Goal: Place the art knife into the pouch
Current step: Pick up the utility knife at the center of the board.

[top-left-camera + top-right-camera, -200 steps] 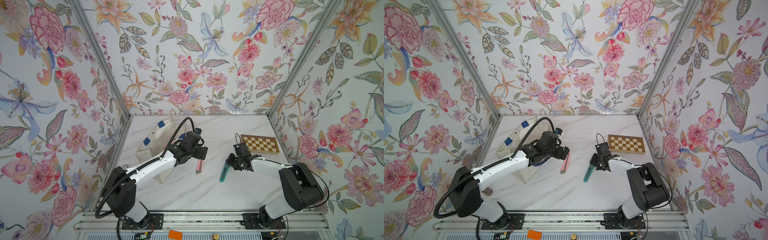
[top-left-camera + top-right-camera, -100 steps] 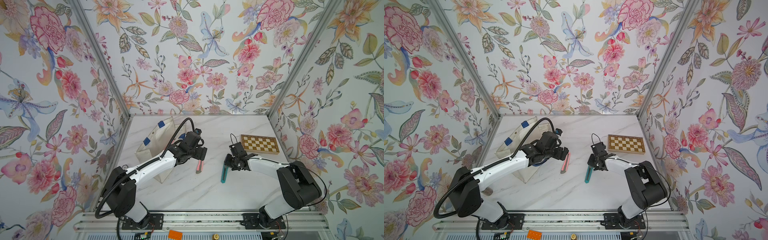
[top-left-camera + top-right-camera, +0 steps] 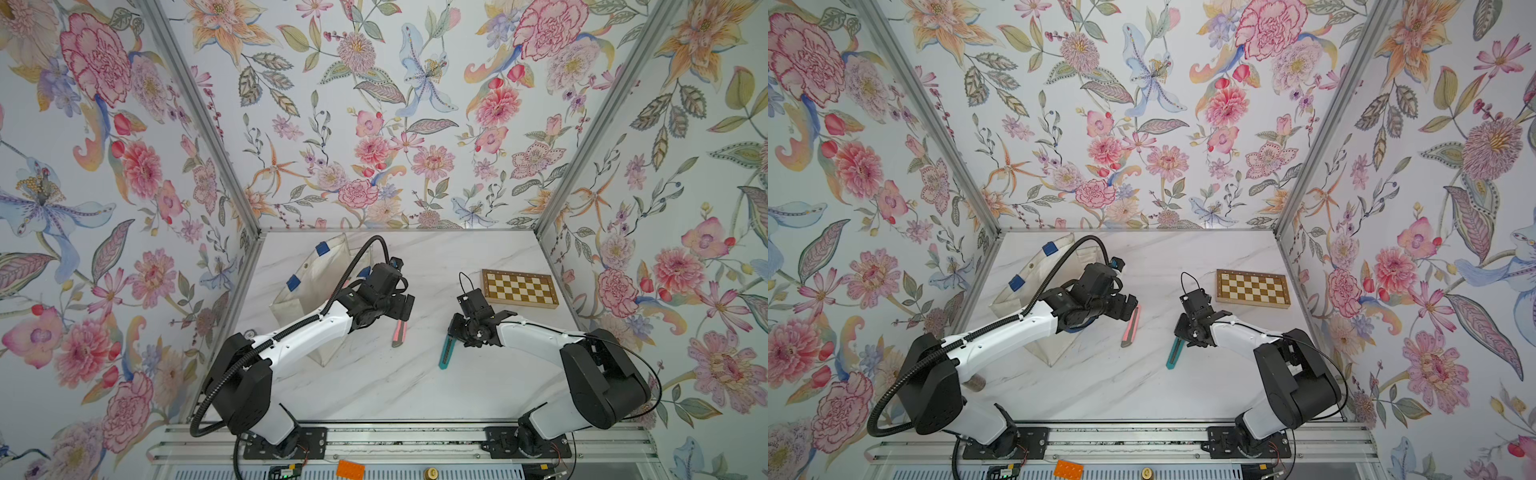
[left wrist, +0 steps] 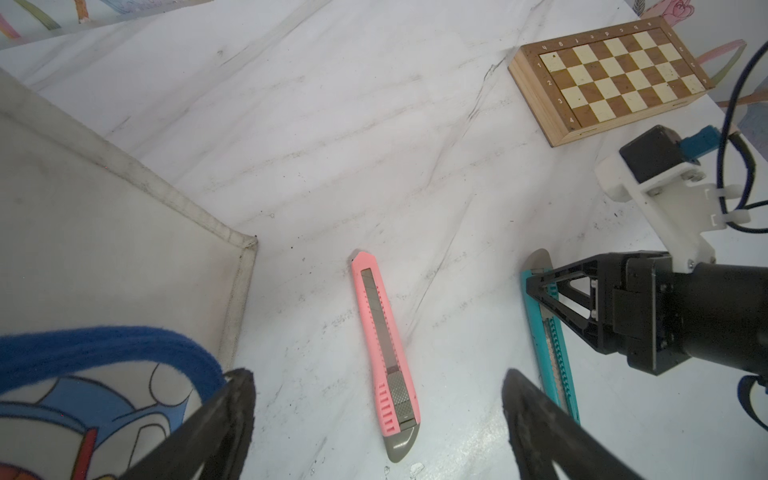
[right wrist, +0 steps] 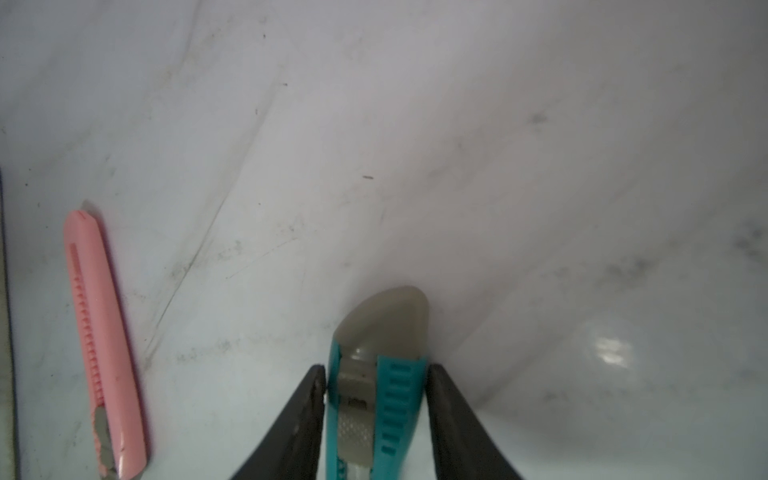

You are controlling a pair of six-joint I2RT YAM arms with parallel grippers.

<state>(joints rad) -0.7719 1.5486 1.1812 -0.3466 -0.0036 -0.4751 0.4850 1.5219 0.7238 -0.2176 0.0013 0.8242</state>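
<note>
right pincer [image 5: 376, 370] is part open around the teal art knife [image 5: 390, 395] near its grey end, with one black finger [image 5: 305, 415] beside each long side. the knife lies flat on the white marble counter [image 3: 374, 386], not in the pouch. in both top views i see it near the middle of the counter, with its other end pointing toward the front rail [image 3: 374, 432].

left pincer [image 4: 377, 374] is spread wide and holds nothing. it hangs over the pink art knife [image 4: 384, 345]. that knife lies flat on the counter too, side by side with the teal one but not touching it. the left pincer does not touch the pink knife.

the pouch [image 3: 316, 278] is the big off-white bag on the left side of the counter, partly under my left arm [image 3: 307, 336]. it has blue tabs [image 3: 322, 248] at its edge and a blue handle [image 4: 104, 349] close to the left pincer. both knives are outside it, and the pink one is nearer to it.

a small wooden chessboard [image 3: 519, 288] sits at the back right, apart from the knives.
</note>
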